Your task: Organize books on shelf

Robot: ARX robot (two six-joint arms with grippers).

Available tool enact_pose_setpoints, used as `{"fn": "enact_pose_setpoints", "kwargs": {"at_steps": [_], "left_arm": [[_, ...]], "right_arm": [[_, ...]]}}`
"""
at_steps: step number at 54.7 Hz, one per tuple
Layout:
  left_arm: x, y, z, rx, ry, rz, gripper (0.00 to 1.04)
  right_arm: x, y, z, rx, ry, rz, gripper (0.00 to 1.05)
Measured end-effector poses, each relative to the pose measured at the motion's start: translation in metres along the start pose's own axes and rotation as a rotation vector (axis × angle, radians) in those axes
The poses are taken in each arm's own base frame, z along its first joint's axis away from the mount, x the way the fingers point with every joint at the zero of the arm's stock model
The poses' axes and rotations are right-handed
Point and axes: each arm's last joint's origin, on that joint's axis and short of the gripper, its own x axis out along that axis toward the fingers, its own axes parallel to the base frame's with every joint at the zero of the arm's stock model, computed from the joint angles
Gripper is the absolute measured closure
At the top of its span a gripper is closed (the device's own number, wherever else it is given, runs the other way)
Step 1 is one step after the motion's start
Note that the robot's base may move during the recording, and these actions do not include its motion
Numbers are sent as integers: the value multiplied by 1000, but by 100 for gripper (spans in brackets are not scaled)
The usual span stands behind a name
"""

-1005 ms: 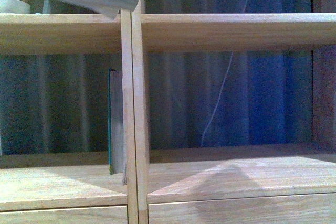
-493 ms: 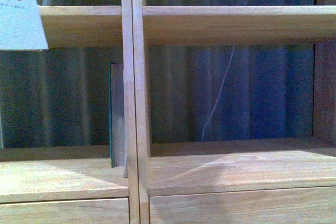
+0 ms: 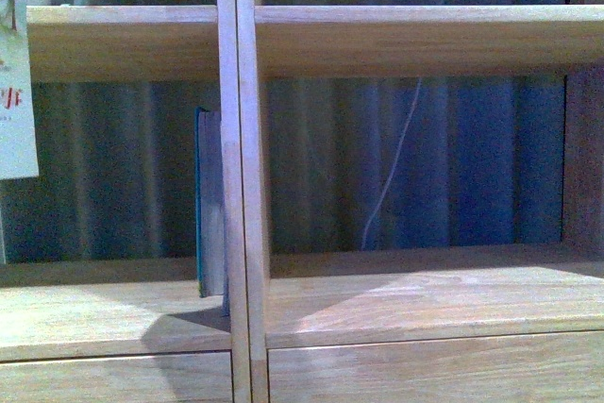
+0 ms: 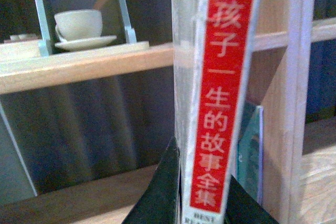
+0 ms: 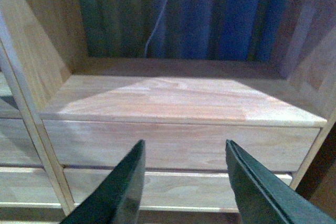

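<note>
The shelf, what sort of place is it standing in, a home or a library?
Probably a home-like living room: a light-wood shelf, a curtain behind it, and a cup and saucer on display.

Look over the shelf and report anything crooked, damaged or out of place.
Nothing stands out. The teal book stands upright beside the shelf's central post, the cup sits level on its saucer above, and the paperback is held upright in the left gripper, not shelved yet. No damage shows.

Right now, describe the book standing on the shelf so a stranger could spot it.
On the light-wood shelf, find the double central upright. Left of it, the teal book stands upright beside that post. Only this book rests on a board; the pale paperback doesn't.
</note>
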Motion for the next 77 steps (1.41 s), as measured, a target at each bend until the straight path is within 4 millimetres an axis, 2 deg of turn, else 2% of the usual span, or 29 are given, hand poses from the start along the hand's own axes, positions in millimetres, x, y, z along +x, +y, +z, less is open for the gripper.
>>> {"fn": "enact_pose_setpoints", "kwargs": {"at_steps": [14, 39, 68, 77], "left_arm": [[21, 3, -33, 35, 58, -8, 98], [80, -5, -79, 121, 103, 35, 98], [124, -31, -121, 106, 172, 55, 98], [137, -36, -128, 104, 171, 67, 98]], "right_arm": [[-12, -11, -35, 5, 7, 0, 102], [-27, -11, -70, 7, 2, 0, 102], [-38, -10, -87, 7, 1, 0, 102], [-40, -10, -91, 7, 2, 0, 102]]}}
